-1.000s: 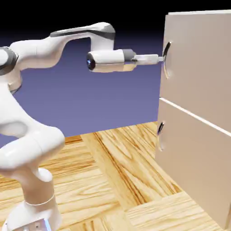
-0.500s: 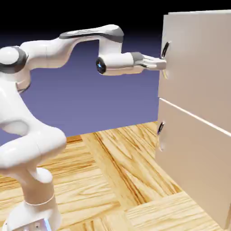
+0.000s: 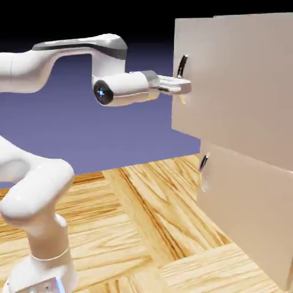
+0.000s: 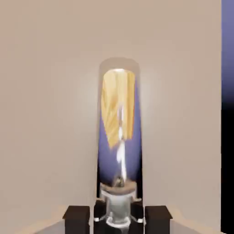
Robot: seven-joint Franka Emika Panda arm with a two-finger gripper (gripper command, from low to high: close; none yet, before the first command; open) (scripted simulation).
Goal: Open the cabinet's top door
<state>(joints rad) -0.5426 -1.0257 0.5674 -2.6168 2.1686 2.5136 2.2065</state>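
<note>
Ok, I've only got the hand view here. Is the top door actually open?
Observer: Partly. The exterior view shows the top door standing out past the edge of the lower door.
Operator: And the lower door, did we catch that?
Observer: No, it looks shut, and its own handle is untouched.
Operator: Whereabouts on the top door's handle are we?
Observer: The gripper is partway along: the top door's handle shows above and below the fingers.
</note>
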